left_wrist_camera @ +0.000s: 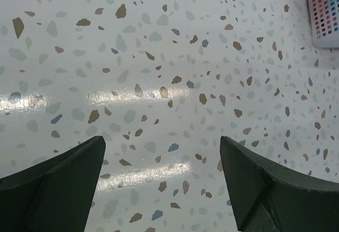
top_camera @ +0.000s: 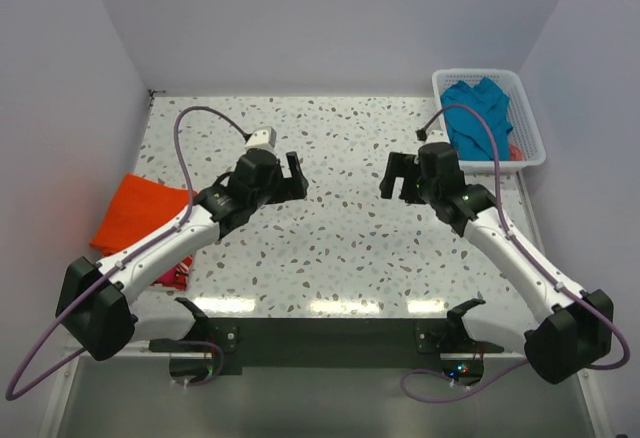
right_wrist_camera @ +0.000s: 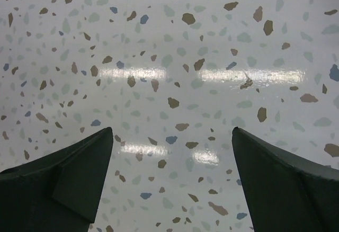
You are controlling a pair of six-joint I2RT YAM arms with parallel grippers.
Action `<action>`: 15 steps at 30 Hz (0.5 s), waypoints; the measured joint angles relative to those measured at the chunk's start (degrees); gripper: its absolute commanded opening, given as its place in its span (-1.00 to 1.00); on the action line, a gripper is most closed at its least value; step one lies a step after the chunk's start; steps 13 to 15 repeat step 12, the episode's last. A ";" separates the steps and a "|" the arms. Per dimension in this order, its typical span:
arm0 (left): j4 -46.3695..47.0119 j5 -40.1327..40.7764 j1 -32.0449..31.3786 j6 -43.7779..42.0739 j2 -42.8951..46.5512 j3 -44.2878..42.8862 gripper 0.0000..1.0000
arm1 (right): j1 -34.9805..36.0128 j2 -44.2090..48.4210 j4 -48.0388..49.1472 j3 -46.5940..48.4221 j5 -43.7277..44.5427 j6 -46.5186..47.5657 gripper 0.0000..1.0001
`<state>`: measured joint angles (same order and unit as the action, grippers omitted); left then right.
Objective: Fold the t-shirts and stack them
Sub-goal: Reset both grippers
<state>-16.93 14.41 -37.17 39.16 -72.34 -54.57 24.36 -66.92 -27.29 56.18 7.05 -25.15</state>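
A bright orange t-shirt [top_camera: 140, 213] lies folded at the table's left edge, with a strip of magenta-pink t-shirt [top_camera: 172, 276] showing beneath its near side. The teal-blue t-shirt [top_camera: 480, 108] sits crumpled in the white basket [top_camera: 532, 123] at the back right. My left gripper [top_camera: 295, 176] [left_wrist_camera: 161, 142] hovers open over bare tabletop, right of the orange shirt. Facing it across the middle, my right gripper [top_camera: 392, 176] [right_wrist_camera: 172, 131] is also open and holds nothing. Both wrist views show only speckled table between the fingers.
The speckled terrazzo table [top_camera: 340, 228] is walled in at the back and both sides. A bit of red-orange cloth [top_camera: 515, 150] peeks out under the teal shirt in the basket. The basket's corner [left_wrist_camera: 323, 9] shows at the top right of the left wrist view.
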 measured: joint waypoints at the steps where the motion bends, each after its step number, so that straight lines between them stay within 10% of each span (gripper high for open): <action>1: 0.46 -0.63 0.02 -0.61 0.00 0.20 0.89 | 0.00 1.14 0.11 -0.94 0.70 0.07 0.97; 15: 4.26 -5.16 0.02 -4.33 0.07 1.90 0.89 | -0.02 5.53 0.92 -6.47 4.72 0.09 0.97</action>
